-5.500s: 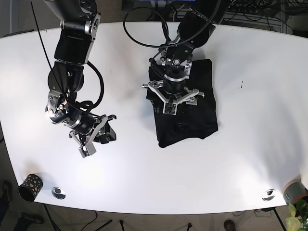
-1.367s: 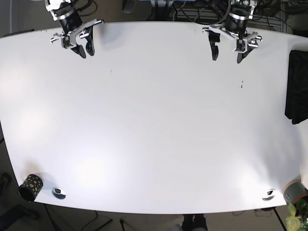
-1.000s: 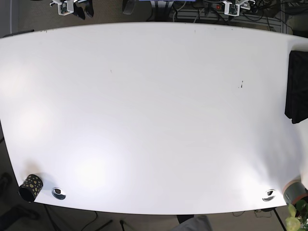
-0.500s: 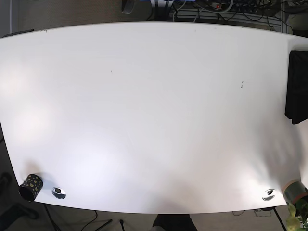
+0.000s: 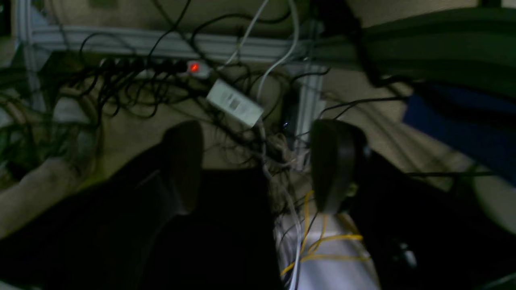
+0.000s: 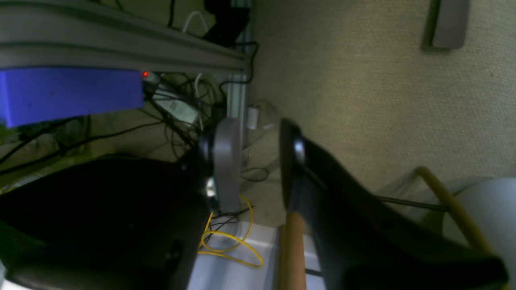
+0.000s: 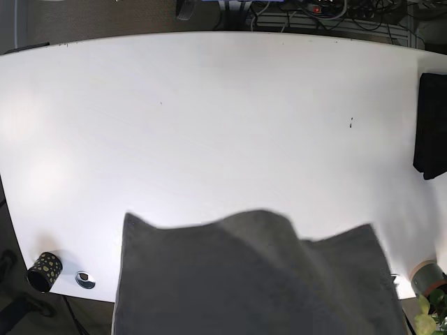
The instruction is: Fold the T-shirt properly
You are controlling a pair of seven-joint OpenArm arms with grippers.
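Observation:
A dark grey T-shirt (image 7: pixel 251 279) is held in the air over the front part of the white table (image 7: pixel 209 125), hanging past the front edge. Neither arm shows in the base view. The left wrist view has my left gripper (image 5: pixel 258 165) open and empty, hanging above floor cables behind the table. In the right wrist view my right gripper (image 6: pixel 258 161) is only a little open, empty, over carpet and a table frame. Neither wrist view shows the T-shirt.
A folded black garment (image 7: pixel 433 125) lies at the table's right edge. A dotted black cup (image 7: pixel 44 271) and a metal disc (image 7: pixel 85 279) sit at the front left corner. A grey pot (image 7: pixel 427 276) stands at the front right. Cables (image 5: pixel 133 80) cover the floor behind.
The grey T-shirt has appeared over the table's front half; half a second ago the tabletop was bare there. Both arms left the base view over the back edge about a second ago.

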